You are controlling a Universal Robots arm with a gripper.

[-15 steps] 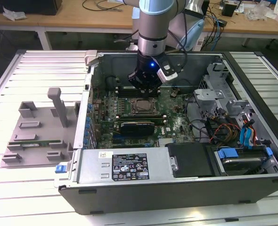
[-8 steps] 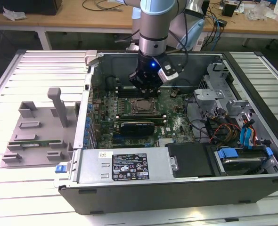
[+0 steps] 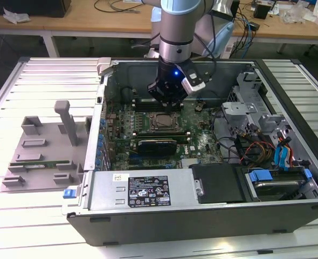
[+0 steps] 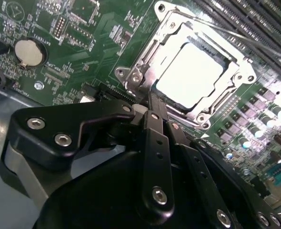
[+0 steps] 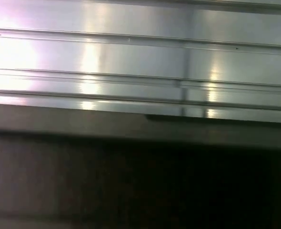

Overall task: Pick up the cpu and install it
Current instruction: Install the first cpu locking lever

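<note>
1. Gripper (image 3: 170, 102) at the end of the grey robot arm (image 3: 175, 27) hangs inside the open computer case (image 3: 202, 216), just above the socket frame (image 3: 164, 123) in the middle of the green motherboard (image 3: 202, 137); from the exterior view I cannot tell whether its fingers are parted or pressed together.
2. Same exterior view: the case lies on its side on a slatted metal table (image 3: 40, 75). A grey fixture tray (image 3: 35, 145) sits right beside the case on the exterior view's left, with a long green memory stick (image 3: 32, 163) lying on it. A black cover (image 3: 218, 182) and a blue-tabbed drive bay (image 3: 277, 181) fill the case's near corner on the exterior view's right.
3. Second wrist view: the gripper (image 4: 152, 107) reads as closed, its black fingers (image 4: 155, 138) drawn together into a narrow tip with nothing held between them. That tip sits at the edge of the socket frame (image 4: 145, 62).
4. Second wrist view again: the cpu (image 4: 190, 76) lies flat inside the socket frame, its pale metal top glaring under the light, apart from the fingertips. A round coin battery (image 4: 27, 51) sits on the motherboard (image 4: 83, 43) well off to one side.
5. First wrist view: bright ribbed metal slats (image 5: 131, 52) catch the light above a dark band.
</note>
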